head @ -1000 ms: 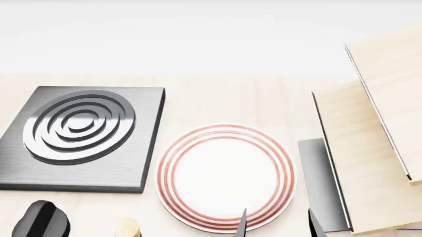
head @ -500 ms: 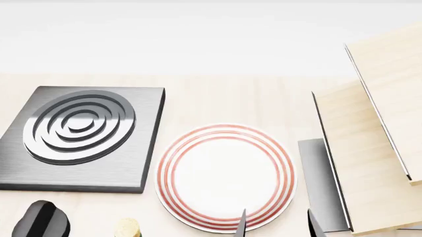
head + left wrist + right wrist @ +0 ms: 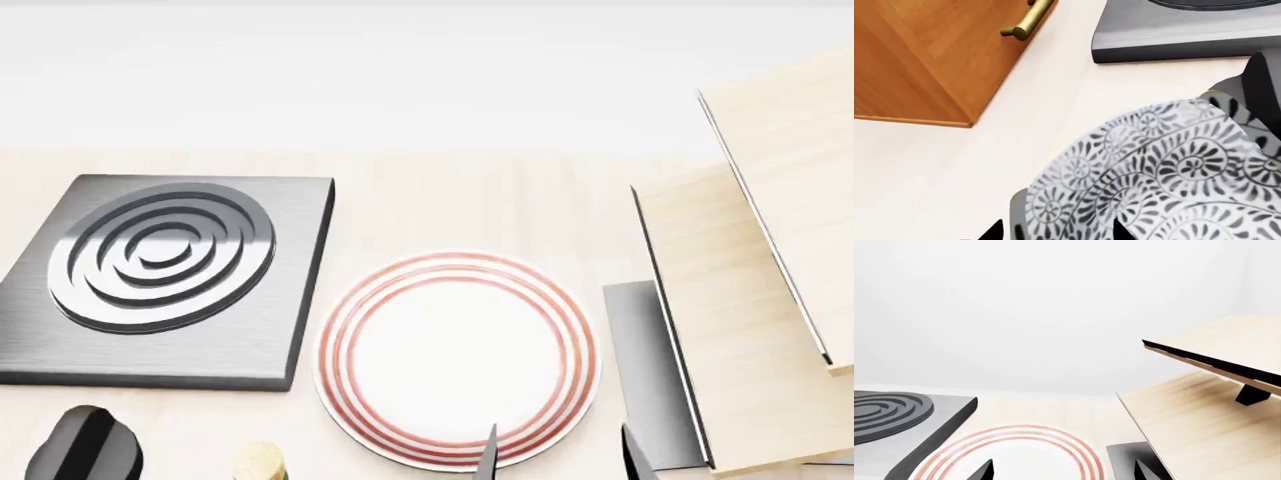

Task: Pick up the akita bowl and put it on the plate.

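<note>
Nothing much has shifted on the counter since a second ago: from the head view the plate (image 3: 457,358) and the stove burner (image 3: 167,280) sit just where they were, and so does the small pale thing (image 3: 259,463) at the near edge. I count 1 plate, white with thin red rings, bare on the light tabletop (image 3: 467,195), with the dark square burner just to its left and a slanted pale wooden rack (image 3: 754,300) to its right. No brand, label or writing can be read anywhere.

From the left wrist view, 1 akita bowl (image 3: 1167,175) fills the near part of the picture, its grey-black floral pattern close under the left gripper (image 3: 1057,231); 2 dark fingertips straddle the bowl's rim, apart, and whether they press on it I cannot tell. A brown wooden cabinet (image 3: 927,55) with 1 brass handle (image 3: 1026,20) stands nearby.

The right gripper (image 3: 1062,470) shows 2 dark fingertips spread wide, holding nothing, above the plate's near edge.
</note>
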Motion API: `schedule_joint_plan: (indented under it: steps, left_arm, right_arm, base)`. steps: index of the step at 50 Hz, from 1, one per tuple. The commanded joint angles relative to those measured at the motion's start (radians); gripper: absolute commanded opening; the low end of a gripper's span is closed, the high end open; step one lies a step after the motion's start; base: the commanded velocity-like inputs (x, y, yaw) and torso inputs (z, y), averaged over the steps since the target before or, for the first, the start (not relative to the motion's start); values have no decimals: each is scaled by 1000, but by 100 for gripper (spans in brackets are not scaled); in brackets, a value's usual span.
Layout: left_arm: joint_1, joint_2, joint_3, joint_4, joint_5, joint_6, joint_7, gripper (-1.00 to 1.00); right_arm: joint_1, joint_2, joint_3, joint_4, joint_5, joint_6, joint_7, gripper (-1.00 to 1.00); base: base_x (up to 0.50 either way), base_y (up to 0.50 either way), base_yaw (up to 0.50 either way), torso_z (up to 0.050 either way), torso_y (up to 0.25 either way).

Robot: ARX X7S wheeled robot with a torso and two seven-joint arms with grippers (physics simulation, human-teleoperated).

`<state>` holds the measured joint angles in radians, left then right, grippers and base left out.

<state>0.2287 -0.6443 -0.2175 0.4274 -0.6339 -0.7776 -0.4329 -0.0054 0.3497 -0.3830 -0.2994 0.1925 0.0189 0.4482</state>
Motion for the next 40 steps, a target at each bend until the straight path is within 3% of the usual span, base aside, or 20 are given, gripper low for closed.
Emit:
schedule_joint_plan:
  steps: [1,11,40]
  left_arm:
    - [-2,12,49,-78,2,-9,90,-100]
    - [2,5,60,-67,4,-11,93,-100]
    - [22,7,-101,188,13,49,-44,-100]
  right_arm:
    - [0,2,-1,-1,3,-1,2,100]
    - [-2,5,-1,-2,8,-7,2,100]
    - [-3,9,-4,5,14,-15,7,100]
  base:
    - [0,0,-4,0,0]
    - [7,0,-5,-4,0]
    - [3,0,-2,-1,0]
